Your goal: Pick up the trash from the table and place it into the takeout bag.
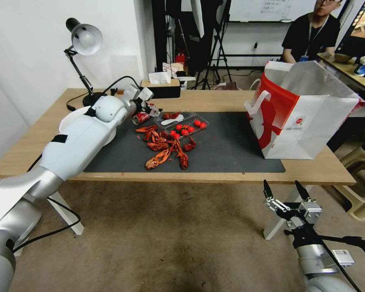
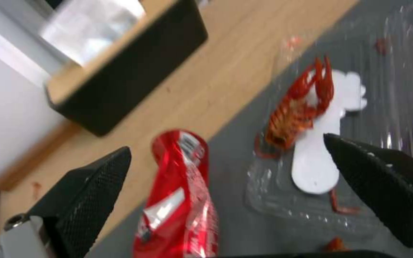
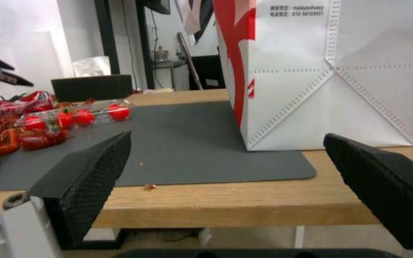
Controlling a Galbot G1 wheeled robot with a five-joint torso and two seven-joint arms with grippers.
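Left jaws spread wide, straddling the can, no contact yet. Left gripper hovers at the mat's back-left corner. Right gripper gaping, parked below the table edge. Bag upright at mat's right end. Can, crayfish shells, tomato tray all left.

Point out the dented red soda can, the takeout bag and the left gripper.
dented red soda can (image 2: 180,200): left wrist view, on its crumpled red side.
takeout bag (image 1: 320,121): head view, on its white side panel.
left gripper (image 2: 226,172): left wrist view, midway between its open fingertips.
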